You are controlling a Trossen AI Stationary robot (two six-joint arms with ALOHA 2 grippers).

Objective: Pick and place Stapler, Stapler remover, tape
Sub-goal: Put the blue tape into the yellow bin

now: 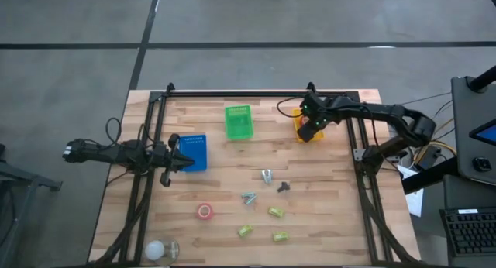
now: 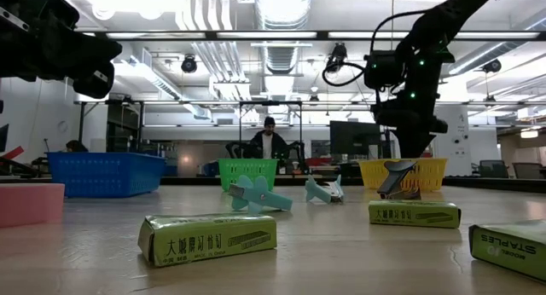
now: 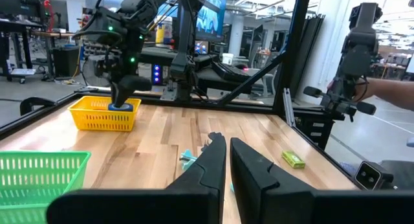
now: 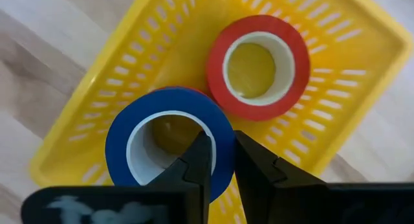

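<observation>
Hovering over the far-right yellow slotted plastic basket (image 4: 336,75), the right gripper (image 4: 220,160) pinches the blue tape ring's (image 4: 123,136) wall, directly above the basket floor.

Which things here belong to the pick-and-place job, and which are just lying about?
Job: blue tape roll, gripped by the right gripper at the yellow plastic basket; red tape roll inside it; loose red tape roll; pale staple removers; dark staple remover; yellow-green staple boxes.
Lying about: white round object; green plastic basket; blue plastic basket, by the left gripper.
</observation>
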